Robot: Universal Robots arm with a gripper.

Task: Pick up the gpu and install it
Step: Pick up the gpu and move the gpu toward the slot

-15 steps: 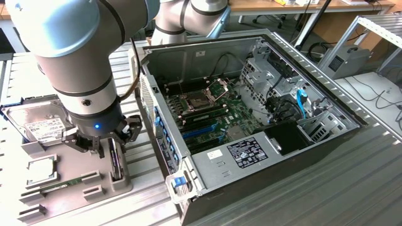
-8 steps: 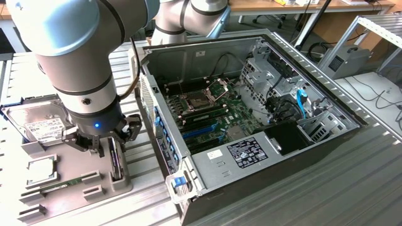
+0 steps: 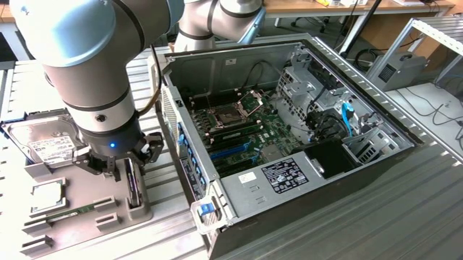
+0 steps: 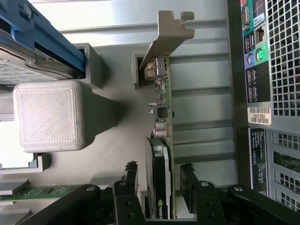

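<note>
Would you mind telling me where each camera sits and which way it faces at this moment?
Exterior view: off the arm, high up, looking down on the open computer case and, at the exterior view's left, the grey parts holder; the robot arm and end effector show.
Wrist view: on the wrist, looking along the open end effector onto the gpu standing on edge in the holder, fingers either side of it.
Both share the gpu, the end effector, the holder and the case.
</note>
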